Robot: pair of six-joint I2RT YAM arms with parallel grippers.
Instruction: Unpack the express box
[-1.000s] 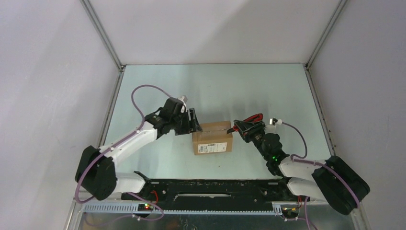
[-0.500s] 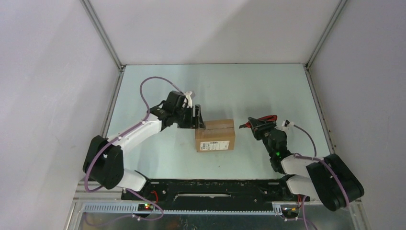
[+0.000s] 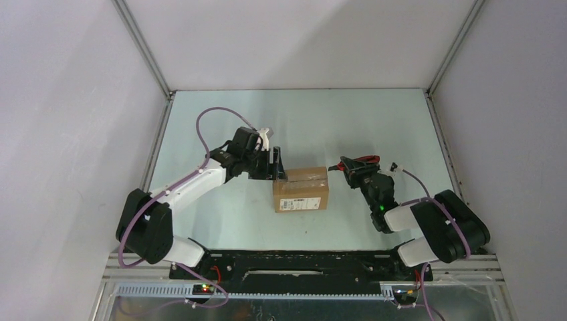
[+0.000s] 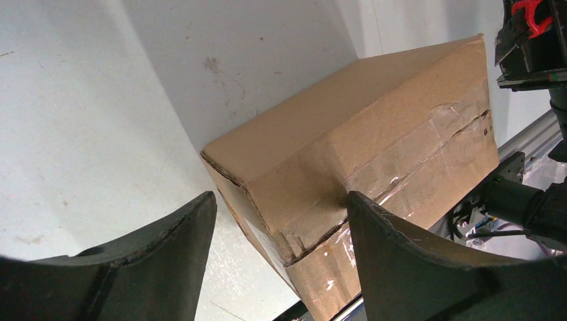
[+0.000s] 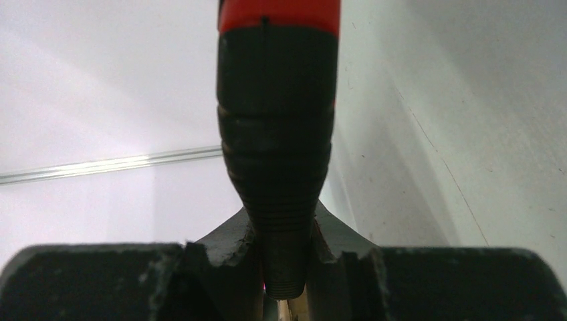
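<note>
Top external view: the express box (image 3: 301,189) is found lying flat near the middle of the pale green table (image 3: 220,207), between the two arms; its flaps are closed, and a white shipping label is borne on the side facing the arm bases. The left gripper (image 3: 276,164) is positioned at the left end of the box, its fingers spread wide; the right gripper (image 3: 348,170) is positioned just beside the right end, with a red-and-black utility knife (image 3: 360,162) carried in it; whether the knife touches the cardboard cannot be told from this view.

Left wrist view: the box (image 4: 374,154) is seen with clear tape along its top seam, wrinkled and partly split; one corner is crushed and frayed; that corner is placed between the parted fingers of the left gripper (image 4: 281,204); contact between either finger and the cardboard cannot be confirmed.

Right wrist view: the ribbed black handle of the utility knife (image 5: 277,134) is pinched between the fingers of the right gripper (image 5: 284,257), which are pressed against it on both sides; the red part is seen at the far end.
</note>
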